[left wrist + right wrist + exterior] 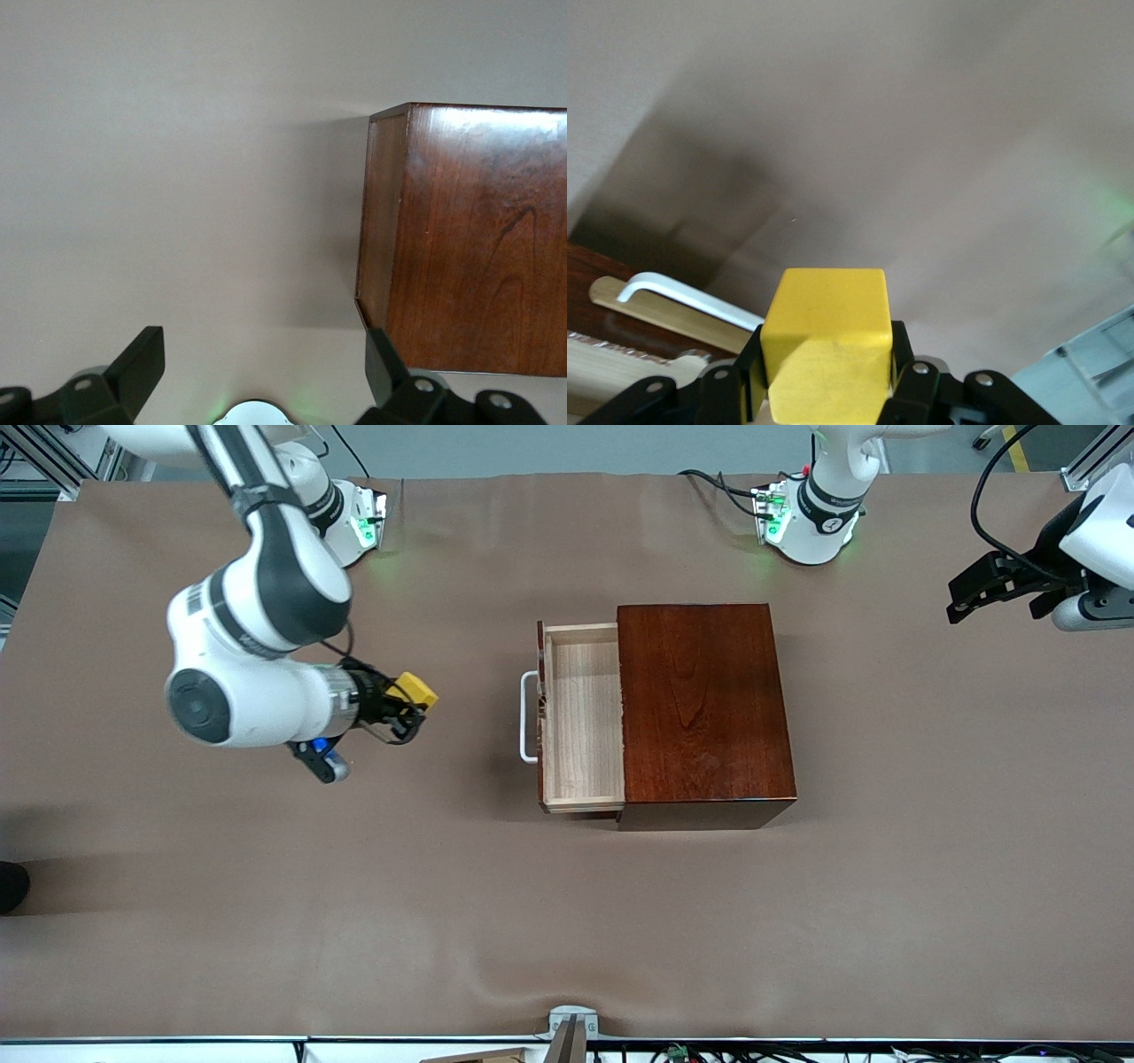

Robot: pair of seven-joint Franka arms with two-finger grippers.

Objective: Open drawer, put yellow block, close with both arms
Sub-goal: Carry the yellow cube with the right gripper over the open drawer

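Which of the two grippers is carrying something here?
The right gripper, up over the table beside the open drawer, is shut on the yellow block. The left gripper waits open and empty.

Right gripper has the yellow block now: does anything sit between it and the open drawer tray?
Nothing visible does. The right gripper holds the yellow block above bare table toward the right arm's end. The drawer is pulled out, its tray uncovered, with only its white handle facing the block. The left gripper waits aside.

A brown table (266, 921) bears a mahogany box (700, 708).
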